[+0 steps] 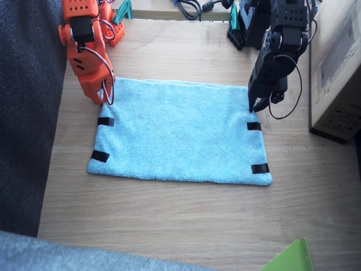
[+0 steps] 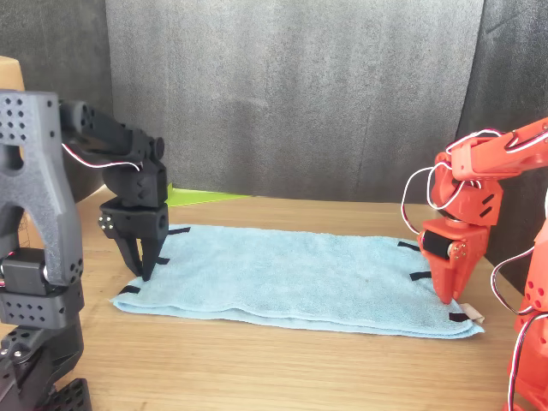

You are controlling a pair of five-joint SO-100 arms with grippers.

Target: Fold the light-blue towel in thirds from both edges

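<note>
1. The light-blue towel point(image 1: 180, 131) lay spread flat on the wooden table point(image 1: 186, 226), its long sides running left to right in the fixed view.
2. Short black tape strips point(image 1: 260, 168) marked both short edges; two showed on each side in the fixed view, the third on each side hidden behind a gripper.
3. In the front view a small white tag point(image 2: 473, 316) showed at the towel's near corner beside the orange arm.
4. The left arm, black, reached down over the far corner of the towel's right edge in the fixed view.
5. The left gripper point(image 1: 259, 105) pointed downward with its tips at the towel; in the front view its fingers point(image 2: 142, 257) stood nearly together at the cloth's edge, but I could not tell whether they were pinching it.
6. The right arm, orange, came down at the far corner of the opposite short edge.
7. The right gripper point(image 1: 105, 96) met the towel's corner there; its jaws looked drawn together, yet whether cloth sat between them could not be told.
8. A cardboard box point(image 1: 337, 68) stood at the table's right side, apart from the towel.
9. A green sheet point(image 1: 290, 258) lay at the near edge.
</note>
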